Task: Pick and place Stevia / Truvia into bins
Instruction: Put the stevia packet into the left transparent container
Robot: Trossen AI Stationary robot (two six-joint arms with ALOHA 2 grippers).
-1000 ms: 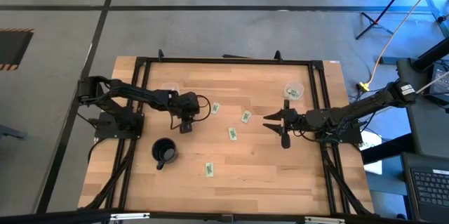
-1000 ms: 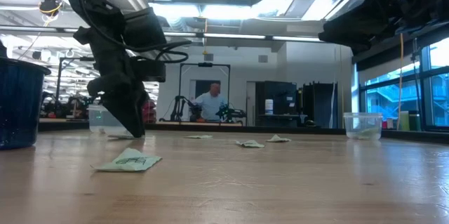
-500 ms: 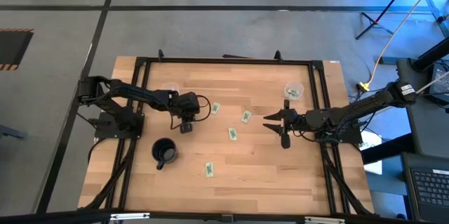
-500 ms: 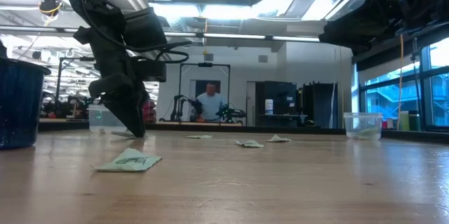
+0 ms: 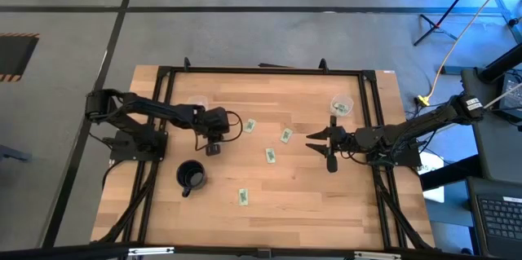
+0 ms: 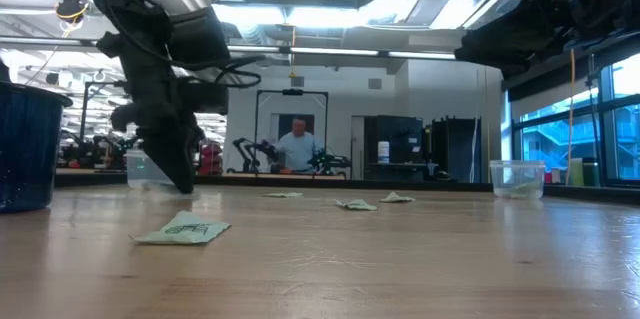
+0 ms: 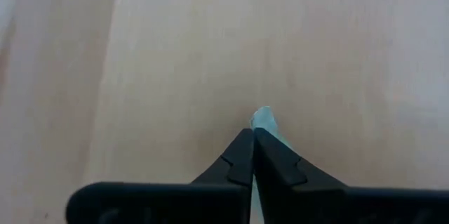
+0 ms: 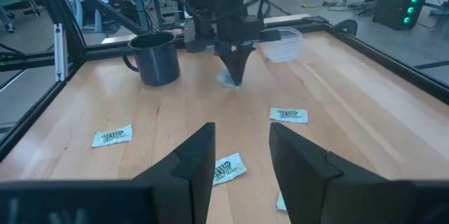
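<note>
We see a black mug [image 5: 191,177] with a handle standing upright on the wooden table [image 5: 294,203], toward the front left part of it. In the low view the mug [image 6: 24,146] appears at the far left edge, dark blue-black. A black metal frame [image 5: 261,70] runs around the table. Beyond the table, a person [image 6: 295,146] is in the room behind. Next to the table we see a yellow cable [image 5: 453,44] lying on the grey floor [image 5: 245,32].
</note>
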